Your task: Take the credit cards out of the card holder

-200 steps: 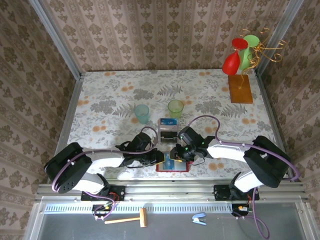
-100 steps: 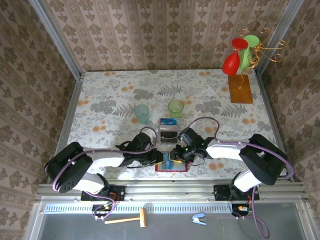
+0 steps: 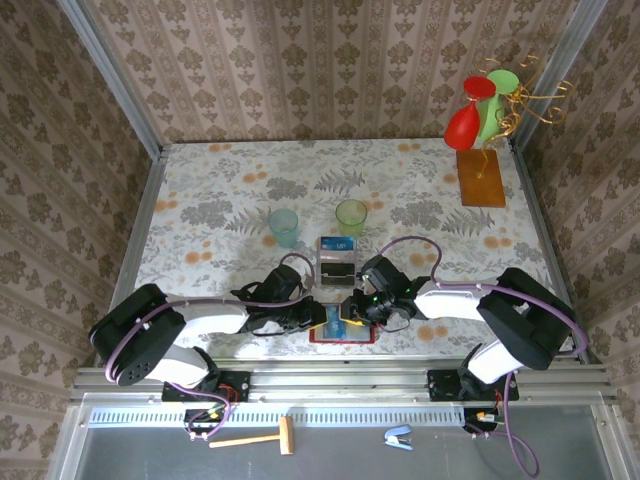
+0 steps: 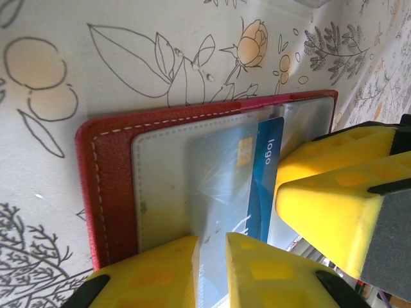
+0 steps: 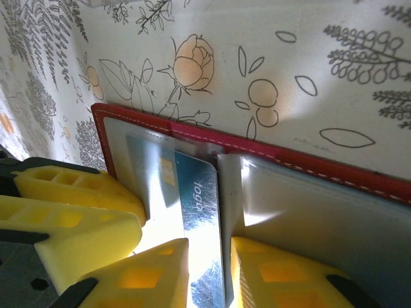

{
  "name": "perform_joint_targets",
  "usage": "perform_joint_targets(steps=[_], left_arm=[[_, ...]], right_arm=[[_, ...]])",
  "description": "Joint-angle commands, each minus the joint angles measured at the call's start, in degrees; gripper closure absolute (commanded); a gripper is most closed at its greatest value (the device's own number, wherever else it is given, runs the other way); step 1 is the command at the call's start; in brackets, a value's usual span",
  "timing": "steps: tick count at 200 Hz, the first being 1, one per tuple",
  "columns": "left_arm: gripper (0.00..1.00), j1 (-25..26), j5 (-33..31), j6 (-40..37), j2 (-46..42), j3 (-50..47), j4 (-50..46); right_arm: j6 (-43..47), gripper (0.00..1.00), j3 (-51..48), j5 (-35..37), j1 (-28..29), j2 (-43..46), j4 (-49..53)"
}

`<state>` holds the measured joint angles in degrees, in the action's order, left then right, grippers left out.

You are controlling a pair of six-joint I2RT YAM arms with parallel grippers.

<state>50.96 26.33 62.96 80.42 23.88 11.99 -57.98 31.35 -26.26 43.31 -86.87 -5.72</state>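
Note:
The dark-red card holder (image 3: 345, 335) lies open at the table's near edge, between both grippers. Its grey transparent pockets (image 4: 160, 179) face up. A blue credit card (image 4: 264, 173) marked "logo" sticks halfway out of the left pocket towards the fold (image 5: 196, 192). My left gripper (image 4: 210, 263) is shut on the near edge of that pocket leaf, pinning the card holder (image 4: 109, 186). My right gripper (image 5: 209, 269) is part open around the blue card's free end, a finger on each side. From above, the left gripper (image 3: 322, 318) and right gripper (image 3: 351, 311) almost touch. No other card shows in the card holder.
A clear plastic box (image 3: 337, 258) stands just behind the card holder. Farther back are a teal cup (image 3: 284, 226) and a green cup (image 3: 351, 215). A wooden stand (image 3: 480, 178) with red and green pieces is at the far right. The metal rail (image 3: 340, 378) runs just in front of the grippers.
My right gripper has edged slightly left over the card holder and its jaws have narrowed a little on the blue card. The left arm has stayed still.

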Motion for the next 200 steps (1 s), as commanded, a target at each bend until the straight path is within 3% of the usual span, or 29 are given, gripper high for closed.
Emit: perform_joint_targets(steps=[1,120,200], left_arm=[[0.81,-0.30,-0.84,-0.73,0.68,-0.59,-1.79],[0.80,-0.46,-0.49,-0.90,0.58,-0.32,-2.07],[0.79,-0.77,-0.49,-1.15,0.04,-0.59,-2.67]], right_arm=[[-2.10,0.78,-1.42,-2.03,-0.24,-0.76,-3.25],[-2.52,0.93,-2.45,-2.61,-0.86,0.77,-4.08],[1.21,0.94,-3.84,-1.18,-3.53,4.82,2.50]])
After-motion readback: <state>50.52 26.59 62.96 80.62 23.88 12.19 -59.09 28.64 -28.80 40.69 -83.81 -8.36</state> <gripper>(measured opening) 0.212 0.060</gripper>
